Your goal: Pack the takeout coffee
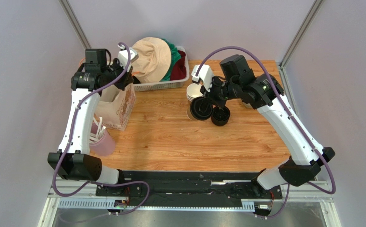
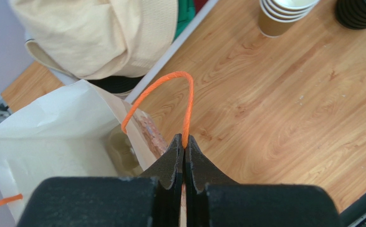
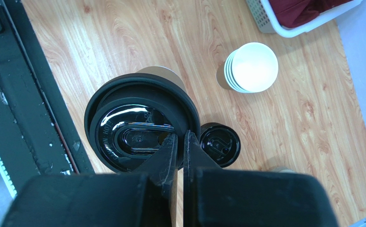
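Observation:
The takeout coffee is a kraft paper cup [image 3: 163,73] capped with a round black lid [image 3: 132,132]. It also shows in the top view [image 1: 201,109], right of the table's centre. My right gripper [image 3: 181,137] is shut on the lid's near rim, one finger inside the edge and one outside. The cup hangs clear of the table. My left gripper [image 2: 183,139] is shut on the orange cord handle [image 2: 170,78] of a white paper bag [image 2: 52,127], holding its mouth open. A pulp cup tray [image 2: 121,153] lies inside. The bag stands at the left [image 1: 118,104].
A stack of bare black lids [image 3: 220,144] sits just beside the coffee. A stack of empty paper cups [image 3: 251,66] stands behind it. A white basket [image 1: 163,85] of hats is at the back. A pink cup of straws [image 1: 103,139] stands in front of the bag.

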Robot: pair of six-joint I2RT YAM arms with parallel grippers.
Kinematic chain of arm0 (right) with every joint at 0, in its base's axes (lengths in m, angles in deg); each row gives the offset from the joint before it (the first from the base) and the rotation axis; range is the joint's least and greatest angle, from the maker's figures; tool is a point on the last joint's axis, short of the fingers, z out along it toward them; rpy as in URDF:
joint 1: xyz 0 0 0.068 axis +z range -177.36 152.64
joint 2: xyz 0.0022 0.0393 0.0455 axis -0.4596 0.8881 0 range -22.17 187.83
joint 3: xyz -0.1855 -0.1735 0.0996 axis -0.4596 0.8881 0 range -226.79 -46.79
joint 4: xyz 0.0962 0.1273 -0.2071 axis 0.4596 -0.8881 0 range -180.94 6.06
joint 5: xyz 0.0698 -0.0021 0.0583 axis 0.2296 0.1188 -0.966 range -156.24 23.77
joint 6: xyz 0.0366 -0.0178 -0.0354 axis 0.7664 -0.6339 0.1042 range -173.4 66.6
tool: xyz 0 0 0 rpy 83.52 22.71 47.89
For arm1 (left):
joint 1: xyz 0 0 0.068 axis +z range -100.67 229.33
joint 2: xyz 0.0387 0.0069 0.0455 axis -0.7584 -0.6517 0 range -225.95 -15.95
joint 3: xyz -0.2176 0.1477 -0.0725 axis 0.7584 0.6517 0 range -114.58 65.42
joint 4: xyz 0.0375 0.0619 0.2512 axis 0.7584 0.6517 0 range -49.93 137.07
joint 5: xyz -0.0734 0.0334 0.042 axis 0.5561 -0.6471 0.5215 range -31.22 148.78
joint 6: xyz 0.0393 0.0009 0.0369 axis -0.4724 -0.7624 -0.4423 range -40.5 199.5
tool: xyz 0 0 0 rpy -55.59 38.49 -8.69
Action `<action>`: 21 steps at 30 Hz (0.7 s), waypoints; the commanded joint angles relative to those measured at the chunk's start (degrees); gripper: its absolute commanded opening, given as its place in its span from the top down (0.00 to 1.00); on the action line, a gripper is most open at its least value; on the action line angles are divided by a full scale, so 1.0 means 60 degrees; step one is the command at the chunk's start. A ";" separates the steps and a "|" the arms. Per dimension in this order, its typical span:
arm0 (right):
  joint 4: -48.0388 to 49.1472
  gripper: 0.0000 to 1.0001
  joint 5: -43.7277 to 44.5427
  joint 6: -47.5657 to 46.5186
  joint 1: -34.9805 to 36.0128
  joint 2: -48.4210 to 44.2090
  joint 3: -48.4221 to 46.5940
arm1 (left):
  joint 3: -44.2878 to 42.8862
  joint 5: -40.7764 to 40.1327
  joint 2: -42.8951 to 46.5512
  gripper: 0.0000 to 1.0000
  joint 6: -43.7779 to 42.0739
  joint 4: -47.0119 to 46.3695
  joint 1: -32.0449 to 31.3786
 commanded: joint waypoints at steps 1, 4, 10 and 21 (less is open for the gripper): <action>0.0775 1.00 0.0456 0.0451 0.0018 -0.0403 -0.0182 | 0.0087 -0.0193 0.0640 1.00 -0.0015 0.0153 -0.0760; 0.0950 1.00 0.0778 0.0495 0.0003 -0.0448 -0.0182 | 0.0116 -0.0252 0.0889 1.00 0.0160 0.0256 -0.1361; 0.1170 1.00 0.1481 0.0656 -0.0201 -0.0594 -0.0387 | -0.0088 -0.0238 0.1065 1.00 0.0760 0.0461 -0.2445; 0.1609 1.00 0.2331 0.0905 -0.1036 -0.1224 -0.0709 | -0.0294 0.0392 0.1124 1.00 0.1273 0.0871 -0.4379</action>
